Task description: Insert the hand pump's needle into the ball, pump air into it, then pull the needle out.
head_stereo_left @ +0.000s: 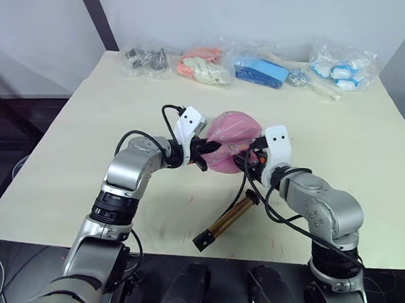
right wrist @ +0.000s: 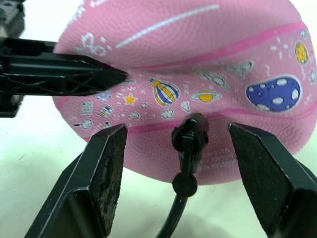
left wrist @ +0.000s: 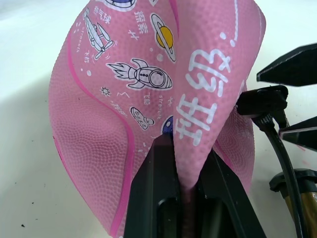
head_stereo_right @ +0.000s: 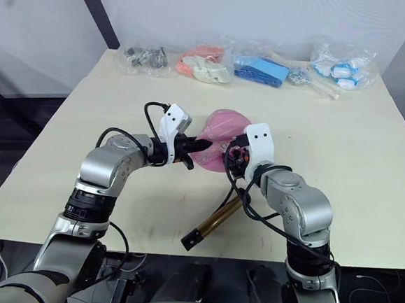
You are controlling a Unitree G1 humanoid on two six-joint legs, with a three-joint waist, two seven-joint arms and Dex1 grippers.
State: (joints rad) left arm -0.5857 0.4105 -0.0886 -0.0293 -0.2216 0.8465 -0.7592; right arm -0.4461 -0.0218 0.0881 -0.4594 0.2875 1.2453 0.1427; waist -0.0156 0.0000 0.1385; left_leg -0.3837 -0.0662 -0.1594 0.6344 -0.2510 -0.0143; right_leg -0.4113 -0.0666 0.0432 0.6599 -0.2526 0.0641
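Observation:
The pink ball [head_stereo_left: 234, 129] hangs saggy and dented over the middle of the table. My left gripper [left wrist: 188, 163] is shut on a raised fold of the ball's skin at its left side. The needle's black fitting [right wrist: 190, 135] sits against the ball's surface, and the pin itself is hidden. My right gripper [right wrist: 177, 130] stands open with one finger on each side of the fitting, touching neither it nor the ball. The thin black hose [head_stereo_left: 245, 186] runs back to the gold hand pump [head_stereo_left: 226, 222], which lies flat near the table's front edge.
Several plastic bags line the table's far edge: dark parts [head_stereo_left: 145, 59], orange and white items [head_stereo_left: 206, 64], blue items [head_stereo_left: 261, 70], white and blue items [head_stereo_left: 339, 66]. The cream table [head_stereo_left: 83, 149] drops off close in front of the pump.

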